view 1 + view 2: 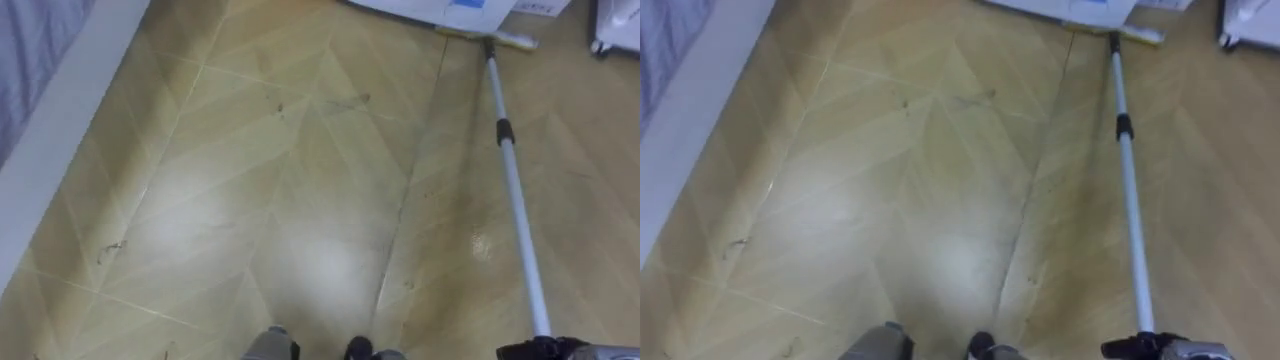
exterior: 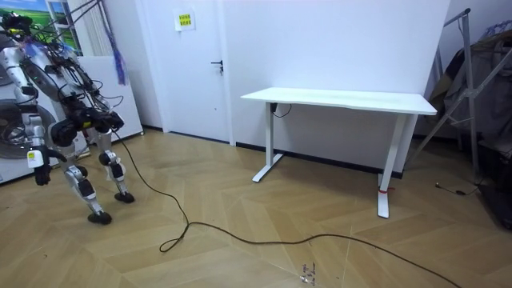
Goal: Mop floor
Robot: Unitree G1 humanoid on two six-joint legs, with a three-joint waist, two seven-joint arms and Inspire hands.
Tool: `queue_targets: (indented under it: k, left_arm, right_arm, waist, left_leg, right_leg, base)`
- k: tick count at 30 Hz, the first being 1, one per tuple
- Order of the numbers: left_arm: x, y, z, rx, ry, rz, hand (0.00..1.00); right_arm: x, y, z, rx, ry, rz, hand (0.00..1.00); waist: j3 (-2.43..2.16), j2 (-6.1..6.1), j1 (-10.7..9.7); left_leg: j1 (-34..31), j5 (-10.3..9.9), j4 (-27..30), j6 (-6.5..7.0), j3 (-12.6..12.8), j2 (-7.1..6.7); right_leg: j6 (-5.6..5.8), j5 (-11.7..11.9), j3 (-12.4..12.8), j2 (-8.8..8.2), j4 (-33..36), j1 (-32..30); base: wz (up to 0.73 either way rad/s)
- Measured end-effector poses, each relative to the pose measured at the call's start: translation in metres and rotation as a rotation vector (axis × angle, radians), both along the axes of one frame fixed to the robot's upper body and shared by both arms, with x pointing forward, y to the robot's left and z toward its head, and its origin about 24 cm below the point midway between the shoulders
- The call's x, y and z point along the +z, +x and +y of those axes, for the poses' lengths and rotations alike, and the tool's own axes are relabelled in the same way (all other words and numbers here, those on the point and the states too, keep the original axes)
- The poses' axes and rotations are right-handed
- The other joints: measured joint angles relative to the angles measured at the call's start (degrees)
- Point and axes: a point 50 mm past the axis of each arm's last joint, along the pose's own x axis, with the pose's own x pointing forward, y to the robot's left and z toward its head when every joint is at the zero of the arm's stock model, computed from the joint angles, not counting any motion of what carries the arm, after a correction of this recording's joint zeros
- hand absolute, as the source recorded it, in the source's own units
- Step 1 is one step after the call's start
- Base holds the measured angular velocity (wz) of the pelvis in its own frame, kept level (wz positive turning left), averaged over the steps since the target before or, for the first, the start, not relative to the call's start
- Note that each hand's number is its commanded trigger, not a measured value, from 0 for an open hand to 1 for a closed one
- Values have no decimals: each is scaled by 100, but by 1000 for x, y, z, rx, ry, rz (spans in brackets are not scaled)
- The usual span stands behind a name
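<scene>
A mop with a long silver handle (image 1: pixel 515 190) runs from the lower right up across the wooden floor (image 1: pixel 280 200). Its flat head (image 1: pixel 487 38) lies at the far end, against a white object. At the bottom right edge my right hand (image 1: pixel 545 350) is curled round the handle's near end. In the room view I stand at the left, bent forward, and what looks like my left hand (image 2: pixel 40 174) hangs low beside my legs.
A white ledge with grey cloth (image 1: pixel 50 120) borders the floor on my left. White objects (image 1: pixel 440 8) stand beyond the mop head. In the room view there is a white desk (image 2: pixel 344 100) at the middle right and a closed door (image 2: pixel 196 64) behind me.
</scene>
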Motion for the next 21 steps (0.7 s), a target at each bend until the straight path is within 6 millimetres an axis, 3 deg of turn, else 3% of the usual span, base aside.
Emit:
queue_targets:
  k: [2, 3, 5, 7, 8, 10, 11, 14, 16, 21]
  left_arm:
    - [0, 7, -3, -8, -9, -26, 0]
    - [0, 8, -4, -18, -9, -28, 0]
    - [0, 7, -4, -31, -4, -21, 0]
    - [-1, -2, -3, -39, 6, 11, 0]
    - [-1, -4, -2, -33, 12, 17, 0]
    - [-1, -20, -1, -18, 23, 50, 0]
    - [-2, -25, -2, -9, 21, 60, 0]
    - [-4, -42, -6, 25, 14, 98, 0]
    - [-4, -45, -5, 35, 20, 105, 0]
    - [-4, -45, -6, 61, 27, 108, 0]
  right_arm:
    - [-1, 2, 3, -9, 28, -20, 100]
    - [-3, 1, 7, -10, 48, -40, 100]
    - [-9, -5, 13, -27, 75, -56, 100]
    - [-22, -29, 22, -71, 124, -29, 100]
    - [-26, -38, 25, -84, 137, -15, 100]
    - [-40, -75, 37, -110, 174, 48, 100]
    - [-43, -85, 38, -114, 179, 66, 100]
    - [-51, -134, 46, -126, 209, 147, 100]
    - [-53, -152, 48, -123, 206, 189, 100]
    - [-56, -166, 61, -100, 237, 223, 100]
  waist:
    - [41, 78, 7]
    - [65, 164, -20]
    - [56, 243, -13]
    - [-80, 375, -48]
    - [-103, 384, -63]
    - [-209, 409, -152]
    - [-244, 414, -187]
    - [-260, 379, -340]
    - [-280, 345, -348]
    - [-285, 320, -567]
  left_leg:
    - [221, 3, -367, 6, 70, 14]
    - [430, 68, -634, 119, 74, 10]
    - [796, 173, -1044, 202, 133, -10]
    - [1303, 336, -1497, 199, 86, -43]
    - [1441, 391, -1631, 197, 66, -58]
    - [1896, 569, -2088, 182, 47, -66]
    - [1992, 581, -2162, 181, 52, -64]
    - [2572, 640, -2439, 185, 156, -54]
    - [2834, 641, -2567, 185, 259, -39]
    - [3248, 640, -2763, 185, 532, 1]
  right_leg:
    - [17, 137, -55, 7, -234, 121]
    - [32, 254, -69, 17, -411, 307]
    - [70, 336, -69, 14, -660, 613]
    - [152, 397, -116, 15, -1072, 1164]
    - [152, 415, -136, 7, -1161, 1288]
    - [145, 517, -195, 11, -1503, 1725]
    - [143, 530, -206, 17, -1571, 1803]
    - [159, 524, -177, 45, -1832, 2319]
    - [180, 512, -78, 69, -1910, 2485]
    - [213, 533, -13, 113, -2065, 2858]
  base:
    - [7]
    - [9]
    - [15]
    - [29]
    - [25]
    - [10]
    - [0]
    - [-3]
    - [-16]
    - [-14]
